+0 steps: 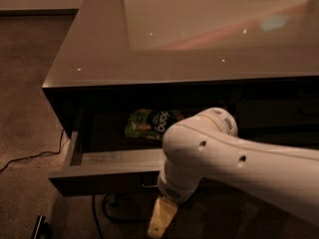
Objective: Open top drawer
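The top drawer [94, 179] stands pulled out from under the glossy grey tabletop [149, 39], with its grey inner tray and left side rail [75, 151] showing. A bit of its small loop handle [147, 185] shows at the front's centre, beside the arm. My gripper [160, 222] hangs in front of the drawer front, apart from the handle. My white arm [234, 163] crosses in from the right and hides the drawer's right half.
A green snack bag [148, 123] lies inside the drawer at the back. Black cables [30, 157] run over the carpet at left and under the cabinet [102, 213]. A dark object [40, 227] lies on the floor at lower left.
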You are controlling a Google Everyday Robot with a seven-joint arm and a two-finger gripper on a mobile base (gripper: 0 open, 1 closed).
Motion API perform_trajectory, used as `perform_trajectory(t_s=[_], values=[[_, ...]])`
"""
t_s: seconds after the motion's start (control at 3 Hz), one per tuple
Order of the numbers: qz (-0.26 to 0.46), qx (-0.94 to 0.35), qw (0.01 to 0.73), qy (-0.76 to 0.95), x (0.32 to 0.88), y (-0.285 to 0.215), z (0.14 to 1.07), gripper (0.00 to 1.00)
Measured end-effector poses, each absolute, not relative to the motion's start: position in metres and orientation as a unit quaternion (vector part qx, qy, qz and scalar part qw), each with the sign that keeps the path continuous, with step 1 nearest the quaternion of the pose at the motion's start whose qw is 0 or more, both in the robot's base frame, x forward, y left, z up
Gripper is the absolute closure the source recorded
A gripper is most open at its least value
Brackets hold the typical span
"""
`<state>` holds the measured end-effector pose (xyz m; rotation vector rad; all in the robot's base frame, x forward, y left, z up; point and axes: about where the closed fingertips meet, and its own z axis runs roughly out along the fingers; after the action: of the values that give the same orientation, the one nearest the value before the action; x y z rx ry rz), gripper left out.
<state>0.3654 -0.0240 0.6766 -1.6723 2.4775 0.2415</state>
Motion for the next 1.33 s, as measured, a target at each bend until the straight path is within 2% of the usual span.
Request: perform_trajectory(t_s=[0.67,1.33], values=[[0.075,-0.565,0.082,0.817,0.366,-0.021,0.678,0.00],[0.084,-0.598,0.119,0.788,0.424,-0.020,0.661,0.00]])
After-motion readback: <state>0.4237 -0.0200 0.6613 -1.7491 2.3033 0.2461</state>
